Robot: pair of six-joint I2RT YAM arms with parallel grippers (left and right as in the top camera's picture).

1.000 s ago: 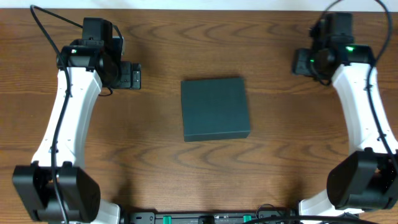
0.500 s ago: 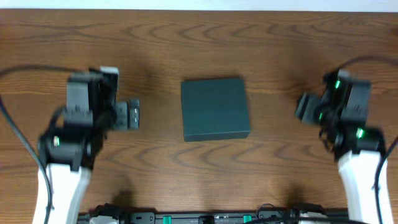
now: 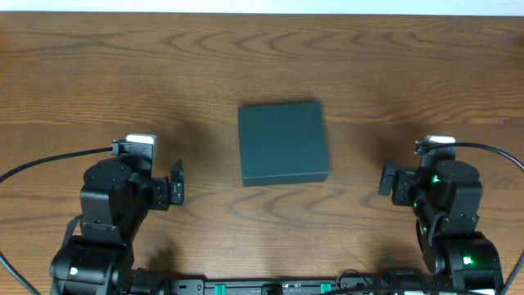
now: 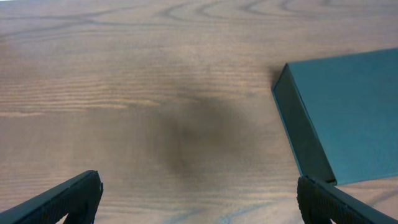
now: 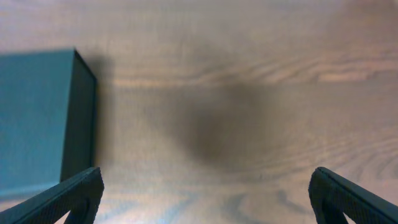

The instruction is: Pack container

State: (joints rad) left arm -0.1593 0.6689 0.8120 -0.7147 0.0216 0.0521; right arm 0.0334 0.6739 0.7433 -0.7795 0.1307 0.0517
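The container [image 3: 283,143] is a dark teal-green rectangular box, lid shut, lying flat at the middle of the wooden table. My left gripper [image 3: 175,192] is open and empty, to the left of the box and a little nearer the front edge. My right gripper [image 3: 385,179] is open and empty, to the right of the box. In the left wrist view the box [image 4: 345,118] fills the right side, beyond my open fingers [image 4: 199,199]. In the right wrist view the box [image 5: 37,118] is at the left, beyond my open fingers [image 5: 205,196].
The brown wooden table [image 3: 262,57] carries nothing else that I can see. A black base rail with green connectors [image 3: 270,287] runs along the front edge between the two arm bases.
Both arms have pulled back from the far side of the table toward the front edge. The box has not moved.
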